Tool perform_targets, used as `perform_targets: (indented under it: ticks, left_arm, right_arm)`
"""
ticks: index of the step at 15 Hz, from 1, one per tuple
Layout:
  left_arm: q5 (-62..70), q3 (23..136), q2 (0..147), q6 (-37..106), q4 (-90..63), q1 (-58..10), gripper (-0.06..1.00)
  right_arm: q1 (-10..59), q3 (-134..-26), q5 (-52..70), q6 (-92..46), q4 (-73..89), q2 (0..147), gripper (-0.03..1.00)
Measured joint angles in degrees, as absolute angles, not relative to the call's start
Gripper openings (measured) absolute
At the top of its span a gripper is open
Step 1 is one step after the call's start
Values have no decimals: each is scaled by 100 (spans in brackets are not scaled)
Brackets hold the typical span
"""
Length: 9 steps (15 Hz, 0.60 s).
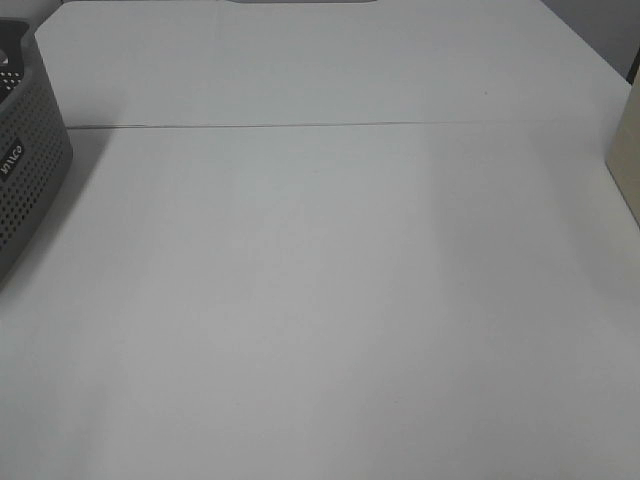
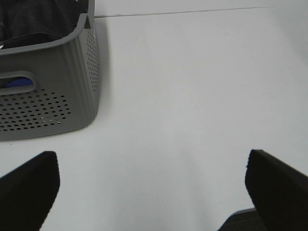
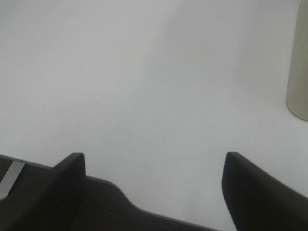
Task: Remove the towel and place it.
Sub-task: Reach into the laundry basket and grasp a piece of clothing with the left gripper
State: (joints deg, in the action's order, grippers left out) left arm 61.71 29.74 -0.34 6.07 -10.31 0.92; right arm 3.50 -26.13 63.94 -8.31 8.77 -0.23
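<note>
The dark navy towel (image 2: 38, 19) lies bunched inside the grey perforated basket (image 2: 53, 91); only its top shows in the left wrist view. The basket also shows at the left edge of the exterior high view (image 1: 25, 150), where the towel is hidden. My left gripper (image 2: 151, 190) is open and empty, high over the white table, a short way from the basket's side. My right gripper (image 3: 154, 185) is open and empty over the table's near edge. Neither gripper shows in the exterior high view.
The white table (image 1: 330, 300) has a seam line across its far part. A beige upright object (image 1: 628, 160) stands at the right edge; it also shows in the right wrist view (image 3: 298, 67). Something blue shows through the basket's handle slot (image 2: 19, 84).
</note>
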Motion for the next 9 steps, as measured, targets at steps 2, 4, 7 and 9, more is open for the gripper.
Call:
perform_targets:
  ticks: [2, 4, 7, 9]
  left_arm:
    - [6171, 2974, -34, 607, -1031, 92, 99]
    - [6171, 2974, -34, 607, -1026, 92, 99]
    - [6171, 2974, -34, 607, -980, 92, 99]
    - [6171, 2974, -34, 607, -980, 92, 99]
  right_arm:
    - [350, -2613, 6394, -831, 877, -23, 77]
    - [350, -2613, 6394, -831, 877, -23, 77]
    - [350, -2613, 6394, -831, 877, -23, 77]
    - [350, -2613, 6394, -831, 877, -23, 77]
